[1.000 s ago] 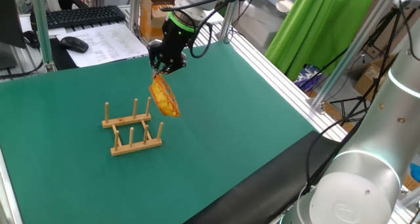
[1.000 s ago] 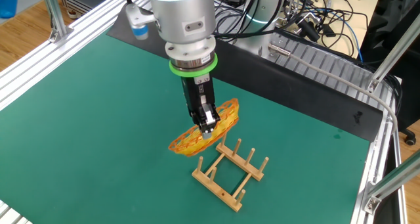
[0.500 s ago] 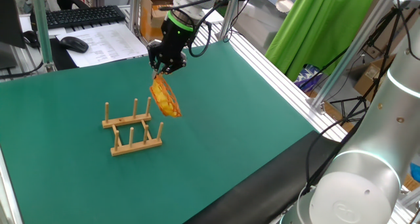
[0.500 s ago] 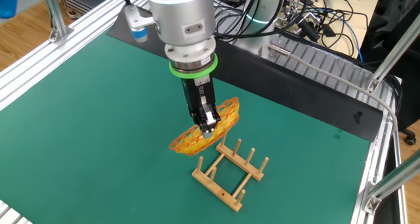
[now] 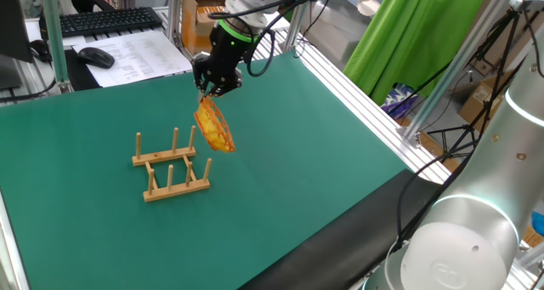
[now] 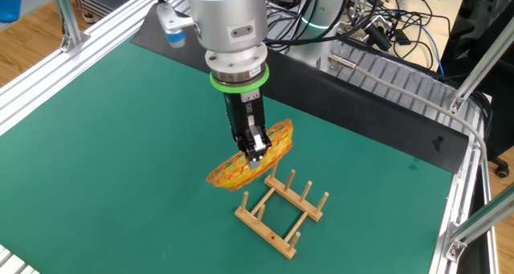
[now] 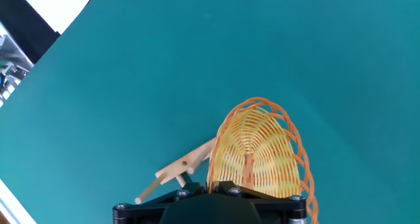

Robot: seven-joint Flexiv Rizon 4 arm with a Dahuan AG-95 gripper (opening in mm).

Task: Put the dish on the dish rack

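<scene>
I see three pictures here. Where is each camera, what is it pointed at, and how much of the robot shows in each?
One fixed view: raised beside the table, facing the desk with a keyboard; shows the hand holding the dish above the dish rack, plus a silver arm joint up close.
The other fixed view: high on another side, facing a cable-strewn bench; shows the arm's wrist and hand.
Hand view: on the hand, looking down past the dish at the mat.
All three share dish and rack.
</scene>
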